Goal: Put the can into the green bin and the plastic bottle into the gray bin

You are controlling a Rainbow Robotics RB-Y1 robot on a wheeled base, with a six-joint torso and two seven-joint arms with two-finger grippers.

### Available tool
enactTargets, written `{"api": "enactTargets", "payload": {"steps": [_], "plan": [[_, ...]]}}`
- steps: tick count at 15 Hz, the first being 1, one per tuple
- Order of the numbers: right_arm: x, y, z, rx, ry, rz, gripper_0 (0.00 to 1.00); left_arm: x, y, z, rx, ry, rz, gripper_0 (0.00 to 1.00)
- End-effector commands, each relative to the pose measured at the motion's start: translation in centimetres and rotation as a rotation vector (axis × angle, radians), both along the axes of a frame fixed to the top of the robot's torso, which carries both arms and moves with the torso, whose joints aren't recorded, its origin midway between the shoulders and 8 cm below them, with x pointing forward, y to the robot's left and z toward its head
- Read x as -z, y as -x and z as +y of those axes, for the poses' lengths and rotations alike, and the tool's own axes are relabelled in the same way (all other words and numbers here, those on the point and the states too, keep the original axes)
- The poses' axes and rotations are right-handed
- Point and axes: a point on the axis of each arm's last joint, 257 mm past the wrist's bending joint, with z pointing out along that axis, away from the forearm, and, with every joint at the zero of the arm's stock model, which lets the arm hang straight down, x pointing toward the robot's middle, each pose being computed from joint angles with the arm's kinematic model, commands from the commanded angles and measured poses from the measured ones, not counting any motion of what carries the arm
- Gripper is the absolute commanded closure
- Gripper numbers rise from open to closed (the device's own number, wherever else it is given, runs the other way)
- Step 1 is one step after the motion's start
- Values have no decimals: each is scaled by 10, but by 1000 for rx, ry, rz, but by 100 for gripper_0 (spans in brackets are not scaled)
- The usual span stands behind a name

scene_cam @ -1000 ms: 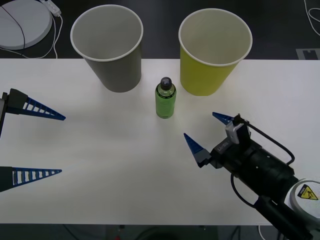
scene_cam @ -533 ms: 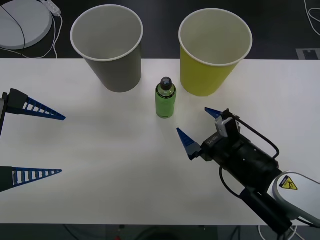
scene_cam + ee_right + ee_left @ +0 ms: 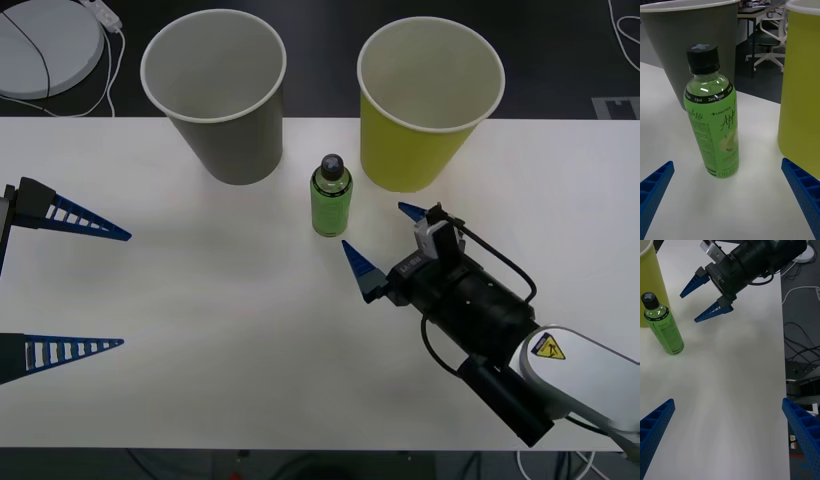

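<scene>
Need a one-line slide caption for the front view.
Open right gripper nears the upright plastic bottle standing between the gray bin and green bin; open left gripper waits aside.

Upright plastic bottle between gray bin and green bin

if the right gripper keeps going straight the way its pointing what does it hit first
Most likely the plastic bottle: the right gripper is open and points at it, with bare table between. The bottle stands upright between the gray bin and green bin.
</scene>
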Motion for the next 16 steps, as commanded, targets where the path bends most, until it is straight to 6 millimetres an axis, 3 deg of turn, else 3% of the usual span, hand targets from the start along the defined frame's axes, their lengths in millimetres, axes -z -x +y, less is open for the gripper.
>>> {"api": "enactTargets", "payload": {"steps": [1,16], "plan": [[-9,-10,11,-3,-17,-18,0,0,0,0,0,0,0,0],[-14,-43,46,-10,-36,-37,0,0,0,0,0,0,0,0]]}}
